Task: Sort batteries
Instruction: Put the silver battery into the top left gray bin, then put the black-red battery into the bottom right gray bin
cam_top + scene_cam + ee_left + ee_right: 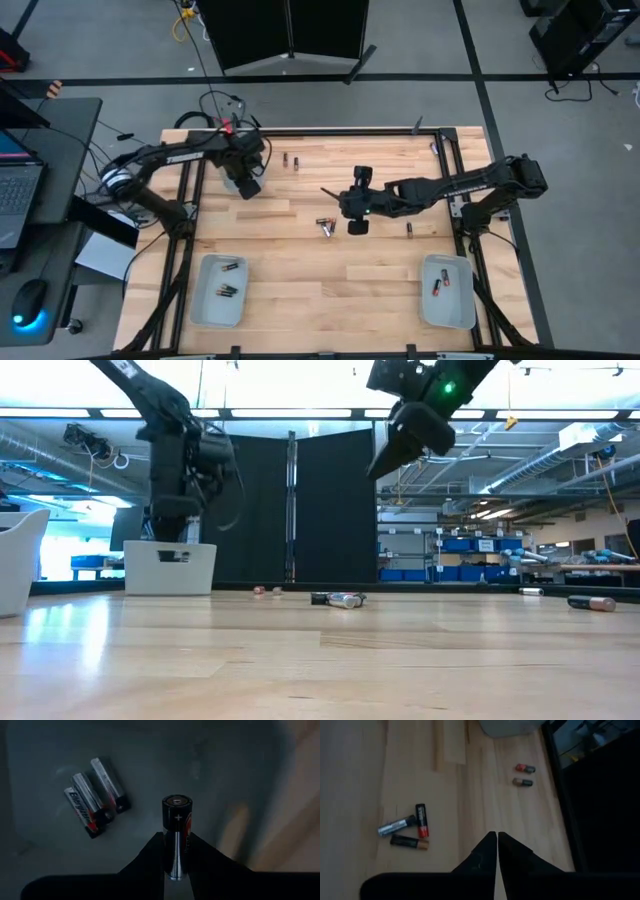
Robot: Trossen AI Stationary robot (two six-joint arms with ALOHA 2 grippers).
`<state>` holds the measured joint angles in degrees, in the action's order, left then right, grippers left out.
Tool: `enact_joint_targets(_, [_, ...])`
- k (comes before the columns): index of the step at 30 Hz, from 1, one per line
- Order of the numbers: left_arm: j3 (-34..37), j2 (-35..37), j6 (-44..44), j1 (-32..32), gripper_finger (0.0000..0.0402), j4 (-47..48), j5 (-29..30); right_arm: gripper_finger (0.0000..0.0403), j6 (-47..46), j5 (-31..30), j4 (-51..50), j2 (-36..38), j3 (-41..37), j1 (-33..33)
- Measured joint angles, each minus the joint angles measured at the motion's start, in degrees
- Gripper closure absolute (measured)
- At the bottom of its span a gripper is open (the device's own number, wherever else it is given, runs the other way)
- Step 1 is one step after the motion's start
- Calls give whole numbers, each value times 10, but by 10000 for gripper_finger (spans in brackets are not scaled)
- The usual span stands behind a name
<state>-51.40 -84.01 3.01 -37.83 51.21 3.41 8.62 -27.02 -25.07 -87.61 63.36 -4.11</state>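
Observation:
My left gripper (246, 186) hangs over a pale grey tray (45, 750) at the table's far left, shut on a black and silver battery (176, 835). Three batteries (95, 795) lie in that tray below it. My right gripper (496, 837) hovers shut and empty above the table's middle (357, 226). Beside it, three loose batteries (406, 831) lie on the wood (325, 227). Two more batteries (523, 775) lie near the far edge (290, 160), and a single battery (409, 231) lies to the right. My left gripper pinches the battery's sides (175, 862) between its two fingers. The fingers come from above, pointing down, and lie across the battery. Its plus end (176, 801) sticks out from between the fingertips. The battery is lifted clear above the tray's floor.
A grey tray (205, 300) holding several batteries stands at the near left. Another grey tray (455, 305) with two batteries stands at the near right. Dark frame rails run along the table's left, right and far edges. Bare wood lies between the two near trays.

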Motion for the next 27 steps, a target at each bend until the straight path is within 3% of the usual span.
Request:
enact_joint_targets(8, [0, -55, 15, -22, 343, -29, 1, 396, 1, 17, 32, 0, -42, 30])
enact_joint_targets(14, [-1, -61, 16, -24, 341, -30, -1, 373, 0, 18, 32, 0, -46, 35])
enact_joint_targets(21, [0, -43, 31, -24, 259, -42, 8, 372, -13, 18, 37, 0, -46, 35])
enact_joint_targets(27, [0, 11, 30, -22, 244, -70, 8, 375, -23, 18, 40, 0, -46, 25])
